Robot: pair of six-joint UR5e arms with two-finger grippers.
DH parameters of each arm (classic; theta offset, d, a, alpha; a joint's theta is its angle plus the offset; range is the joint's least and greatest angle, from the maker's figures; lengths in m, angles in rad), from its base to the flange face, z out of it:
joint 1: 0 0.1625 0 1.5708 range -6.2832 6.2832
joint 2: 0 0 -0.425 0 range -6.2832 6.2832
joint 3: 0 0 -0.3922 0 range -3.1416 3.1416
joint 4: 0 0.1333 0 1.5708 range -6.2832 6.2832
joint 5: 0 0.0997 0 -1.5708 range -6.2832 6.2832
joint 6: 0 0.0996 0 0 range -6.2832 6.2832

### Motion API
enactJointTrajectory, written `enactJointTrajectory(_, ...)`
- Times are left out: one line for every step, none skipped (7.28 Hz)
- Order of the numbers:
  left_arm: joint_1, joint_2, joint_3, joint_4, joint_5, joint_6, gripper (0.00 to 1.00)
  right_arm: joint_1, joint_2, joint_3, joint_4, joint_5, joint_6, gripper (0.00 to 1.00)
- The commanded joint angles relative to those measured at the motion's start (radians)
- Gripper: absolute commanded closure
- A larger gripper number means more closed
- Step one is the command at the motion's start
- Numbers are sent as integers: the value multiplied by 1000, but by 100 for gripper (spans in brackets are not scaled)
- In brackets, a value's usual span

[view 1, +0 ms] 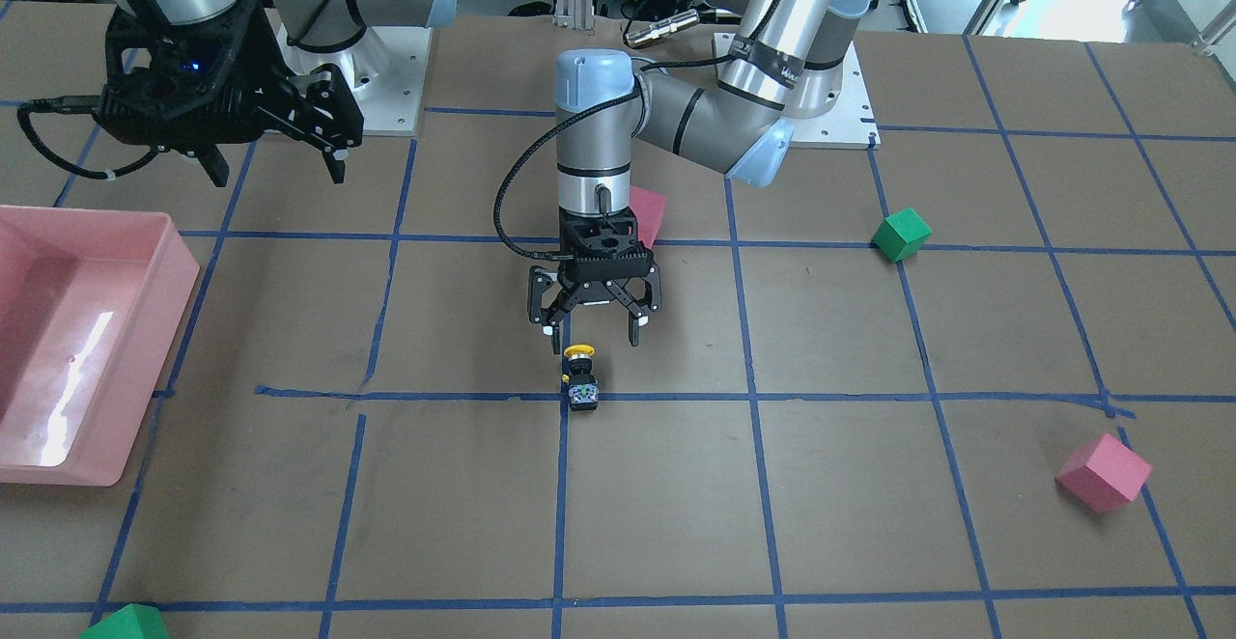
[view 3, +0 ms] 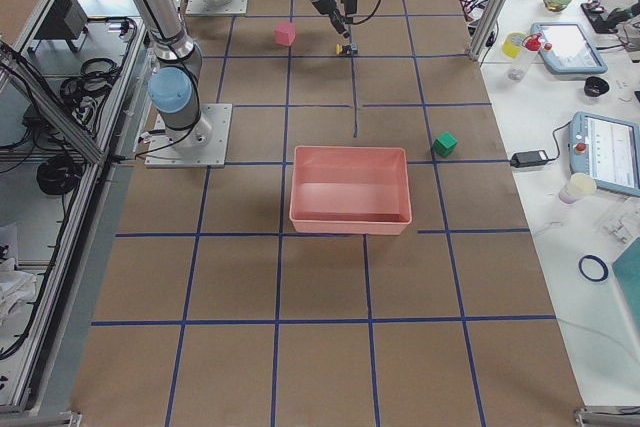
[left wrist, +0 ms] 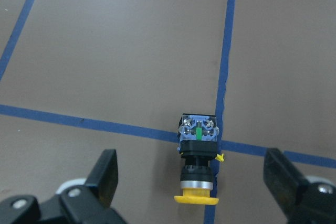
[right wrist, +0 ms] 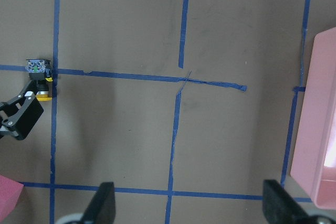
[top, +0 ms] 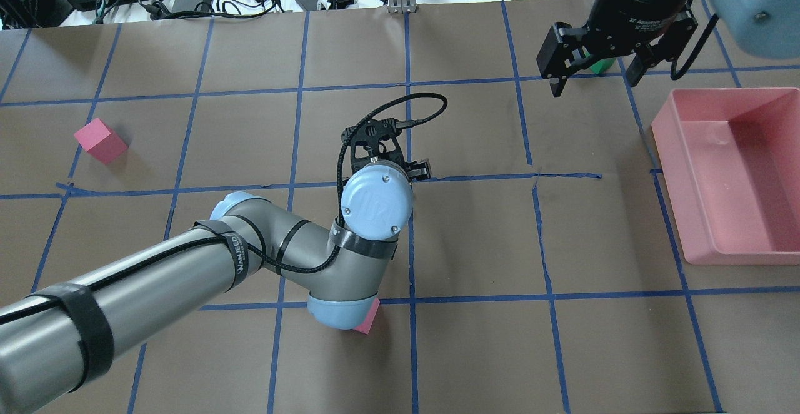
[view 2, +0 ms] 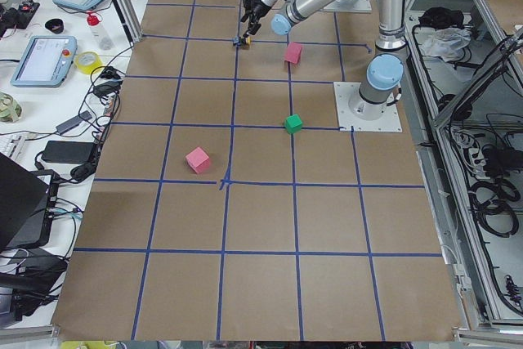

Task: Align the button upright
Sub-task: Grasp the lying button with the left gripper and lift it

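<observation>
The button lies on its side on a blue tape crossing, with its yellow cap toward the robot base and its grey base block away from it. In the left wrist view the button sits low and centred between the two spread fingers. My left gripper is open and empty, pointing down just behind and above the cap. My right gripper is open and empty, held high near the pink bin; in its own view the button shows at the far left. The left wrist hides the button in the overhead view.
A pink bin stands on the table on my right side. A pink cube sits behind the left wrist. Another pink cube and a green cube lie on my left side. A second green cube lies at the far edge.
</observation>
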Motion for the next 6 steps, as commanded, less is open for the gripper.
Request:
enactJointTrajectory(-47,-111,-6,124,74,4,2,2,3,-7,-5,0,-2,0)
enactJointTrajectory(-49,-141,-6,163,76,18,2,1,3,-7,-5,-16,-5,0)
enactJointTrajectory(-50,-152,-3,170,76,19,4,-3,3,-5,-7,-17,-3,0)
enactJointTrajectory(-53,-155,-10,170,75,77,14,-3,3,-5,-11,-19,-3,0)
enactJointTrajectory(-53,-152,-10,173,70,141,42,-7,3,-4,-12,-19,-3,0)
enactJointTrajectory(-53,-159,-13,171,70,139,63,-7,3,-2,-10,-19,-3,0)
